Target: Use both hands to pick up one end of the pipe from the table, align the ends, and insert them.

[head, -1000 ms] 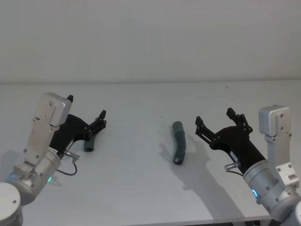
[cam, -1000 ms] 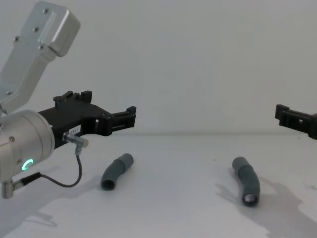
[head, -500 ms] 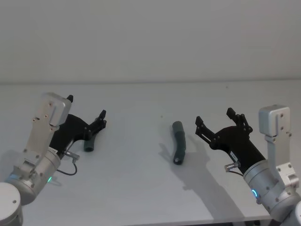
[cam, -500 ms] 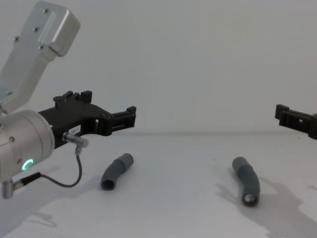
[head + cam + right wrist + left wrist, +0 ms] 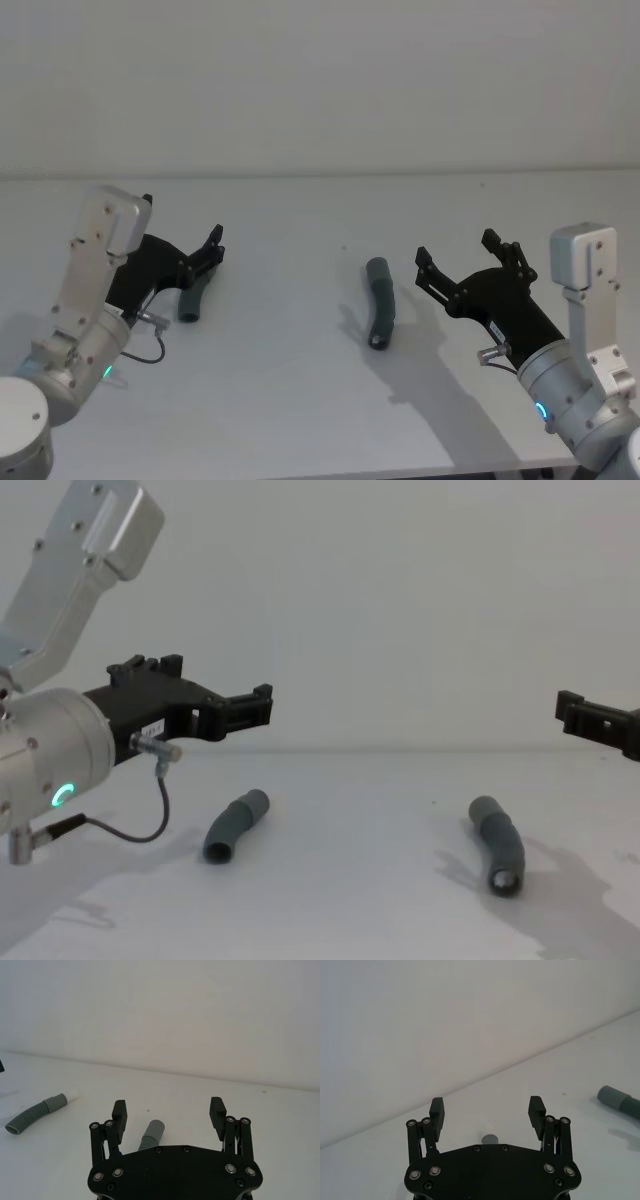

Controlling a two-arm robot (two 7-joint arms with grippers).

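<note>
The left pipe piece (image 5: 190, 303) (its white tip (image 5: 72, 1094) shows from the right wrist) and the right pipe piece (image 5: 380, 305), both short, grey and slightly bent, lie well apart on the white surface (image 5: 300, 410). The left hand (image 5: 181, 223) hangs above the left pipe piece, fingers spread wide with nothing between them, one finger overlapping the piece's far end in the head view. The right hand (image 5: 456, 247) sits just right of the right pipe piece, raised off the surface, likewise spread and empty.
</note>
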